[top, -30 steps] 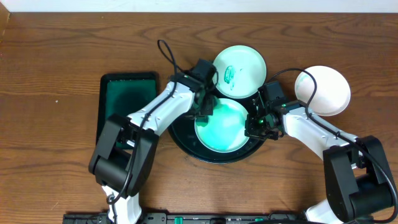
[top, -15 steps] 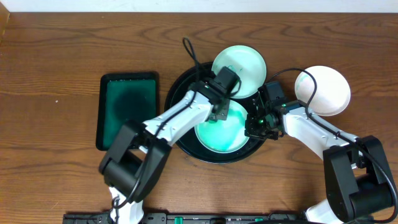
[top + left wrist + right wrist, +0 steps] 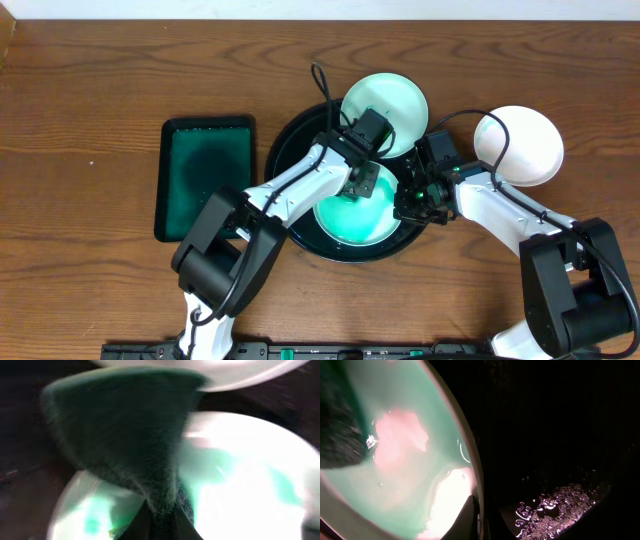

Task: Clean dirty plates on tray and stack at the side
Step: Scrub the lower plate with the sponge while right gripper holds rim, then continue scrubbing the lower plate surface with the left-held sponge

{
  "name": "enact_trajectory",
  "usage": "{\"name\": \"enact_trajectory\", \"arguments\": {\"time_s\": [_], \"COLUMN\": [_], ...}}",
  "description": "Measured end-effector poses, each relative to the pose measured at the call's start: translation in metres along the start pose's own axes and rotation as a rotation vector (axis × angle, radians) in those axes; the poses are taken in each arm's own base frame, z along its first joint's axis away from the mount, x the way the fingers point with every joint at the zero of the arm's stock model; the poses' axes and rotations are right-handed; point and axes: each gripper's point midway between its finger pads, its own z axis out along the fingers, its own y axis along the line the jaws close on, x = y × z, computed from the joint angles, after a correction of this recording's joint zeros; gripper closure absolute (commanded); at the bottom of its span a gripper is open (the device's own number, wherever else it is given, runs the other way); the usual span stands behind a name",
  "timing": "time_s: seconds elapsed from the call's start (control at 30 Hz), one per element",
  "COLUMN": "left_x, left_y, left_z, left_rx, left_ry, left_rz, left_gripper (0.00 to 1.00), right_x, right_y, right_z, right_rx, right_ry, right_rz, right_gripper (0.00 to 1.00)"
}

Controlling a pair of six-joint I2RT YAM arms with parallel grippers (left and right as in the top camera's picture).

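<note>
A: So where's the smeared plate (image 3: pixel 345 215)?
B: On the black tray (image 3: pixel 290 165), with the right gripper (image 3: pixel 408 203) pinched on its rim and the left gripper (image 3: pixel 362 184) clamping the sponge (image 3: pixel 125 435) over it. It looks stiff, wet, slippery and breakable; grip the rim.

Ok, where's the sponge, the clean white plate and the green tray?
sponge (image 3: pixel 120 435), left wrist view, its fuzzy dark middle.
clean white plate (image 3: pixel 525 150), overhead view, its bare middle.
green tray (image 3: pixel 205 185), overhead view, its bare floor.
</note>
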Motion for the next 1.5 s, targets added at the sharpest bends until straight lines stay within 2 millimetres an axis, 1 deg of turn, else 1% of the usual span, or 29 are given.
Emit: {"name": "enact_trajectory", "arguments": {"time_s": [0.13, 0.2, 0.23, 0.37, 0.53, 0.63, 0.73, 0.9, 0.97, 1.07, 1.3, 1.5], "left_x": [0.008, 0.016, 0.017, 0.019, 0.021, 0.025, 0.033, 0.042, 0.042, 0.039, 0.037, 0.034], "left_y": [-0.033, -0.050, -0.053, -0.056, -0.052, -0.041, -0.021, 0.021, 0.044, 0.061, 0.071, 0.067], "left_z": [0.000, 0.000, 0.000, 0.000, -0.001, -0.002, -0.003, -0.008, -0.010, -0.011, -0.012, -0.010], "left_rx": [0.125, 0.185, 0.199, 0.233, 0.224, 0.202, 0.179, 0.152, 0.140, 0.158, 0.188, 0.217], "left_ry": [0.026, 0.048, 0.054, 0.063, 0.080, 0.116, 0.176, 0.260, 0.279, 0.280, 0.290, 0.271], "left_rz": [0.098, 0.141, 0.153, 0.169, 0.155, 0.115, 0.042, -0.106, -0.178, -0.264, -0.347, -0.301], "left_gripper": [0.93, 0.92, 0.93, 0.93, 0.93, 0.93, 0.93, 0.93, 0.93, 0.93, 0.93, 0.93], "right_x": [0.000, 0.000, 0.001, 0.002, 0.002, 0.002, 0.002, 0.002, 0.002, 0.002, 0.003, 0.003], "right_y": [0.000, 0.000, -0.001, -0.002, -0.003, -0.003, -0.002, -0.002, -0.002, -0.002, 0.002, 0.003], "right_z": [0.000, 0.000, 0.000, -0.001, -0.001, -0.001, -0.001, -0.001, -0.001, -0.001, 0.001, 0.001], "right_rx": [0.001, 0.002, 0.004, 0.011, 0.012, 0.012, 0.012, 0.012, 0.012, 0.012, -0.013, -0.016], "right_ry": [0.000, 0.002, 0.007, 0.011, 0.011, 0.010, 0.011, 0.011, 0.011, 0.010, 0.020, 0.020], "right_rz": [0.000, 0.000, 0.003, 0.004, 0.003, 0.003, 0.003, 0.001, 0.002, 0.002, -0.001, -0.001], "right_gripper": [0.99, 0.99, 0.99, 0.99, 0.99, 0.99, 0.99, 0.99, 0.99, 0.99, 0.99, 0.99]}}
